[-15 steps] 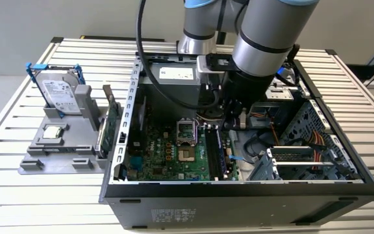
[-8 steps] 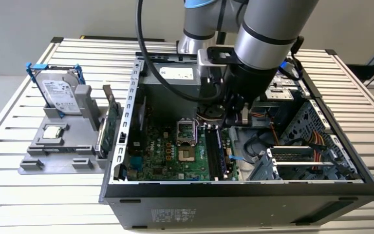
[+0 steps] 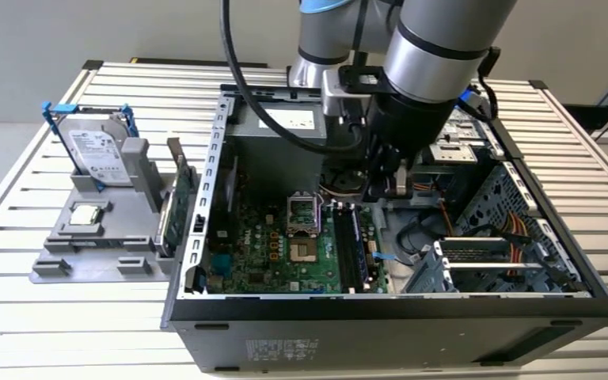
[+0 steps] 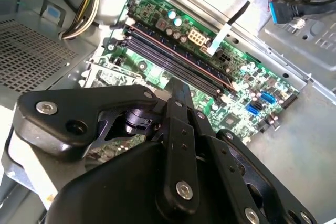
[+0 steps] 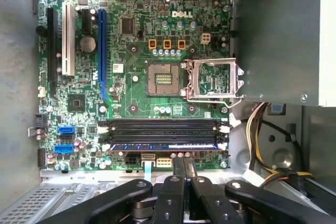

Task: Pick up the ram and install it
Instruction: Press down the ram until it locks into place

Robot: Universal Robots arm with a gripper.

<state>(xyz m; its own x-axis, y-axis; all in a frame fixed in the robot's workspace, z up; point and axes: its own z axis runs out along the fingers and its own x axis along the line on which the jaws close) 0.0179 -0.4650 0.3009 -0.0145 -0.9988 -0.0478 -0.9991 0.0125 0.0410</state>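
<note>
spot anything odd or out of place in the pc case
Nothing looks damaged or askew. The processor socket on the motherboard stands open and empty, its retention frame flipped aside. The ram sits in a memory slot on the motherboard.

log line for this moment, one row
gripper: shut, empty, above black memory slots | ram: slim circuit-board stick seated in memory slot, inside open computer case | installed: yes

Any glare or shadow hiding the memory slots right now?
First wrist view: memory slots evenly lit, bluish sheen along one. Second wrist view: the dark end effector covers the near board; slots beyond are lit. Exterior view: slots dimmer inside the case.
</note>
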